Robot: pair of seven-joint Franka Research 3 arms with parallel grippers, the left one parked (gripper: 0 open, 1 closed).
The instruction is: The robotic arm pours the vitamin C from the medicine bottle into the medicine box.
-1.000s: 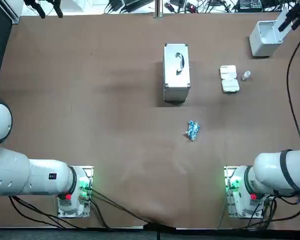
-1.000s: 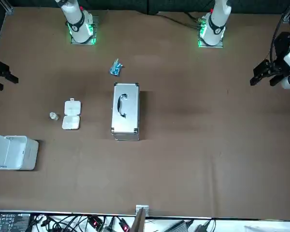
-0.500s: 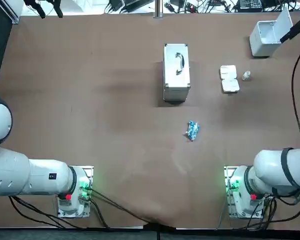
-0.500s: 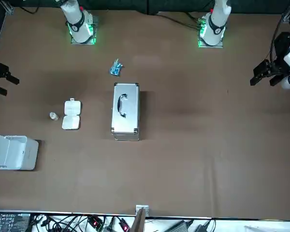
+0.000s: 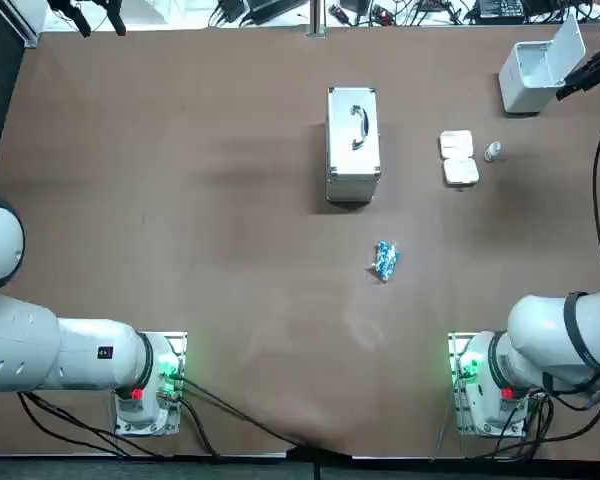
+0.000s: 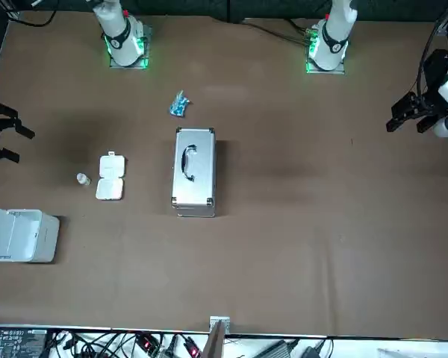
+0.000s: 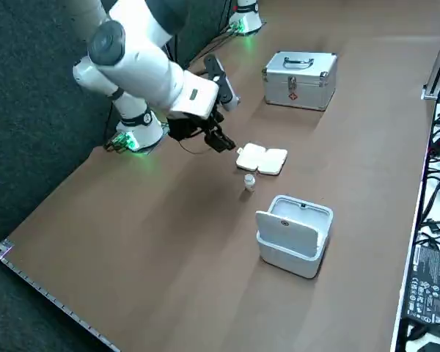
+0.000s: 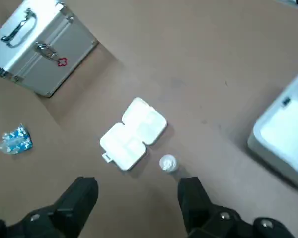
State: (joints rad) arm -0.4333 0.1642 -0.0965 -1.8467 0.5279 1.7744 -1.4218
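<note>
While its two fingers stand spread wide with nothing between them, the right claw (image 8: 137, 184) hovers clear of the desk (image 5: 180, 220), angled down at the small medicine bottle (image 8: 168, 162). The wrist view shows the bottle just ahead of the gap between the fingers. I judge the arm is lining up a grasp and has not yet made one. The bottle appears to stand upright on the desk just beside the white medicine box (image 8: 133, 134), apart from it by a narrow strip, so the carry to the pour should be short. The box lies opened flat with both halves facing up, which suits receiving the tablets. Whether the bottle's pale top is a closed cap I cannot tell. Beyond the box, well apart, sits a closed aluminium first-aid case (image 8: 39, 47) with its handle uppermost. A blue foil packet (image 8: 14, 140) lies alone nearer the arm bases. A white bin with its lid raised (image 7: 292, 233) stands near the desk's far right corner, out of the way.
</note>
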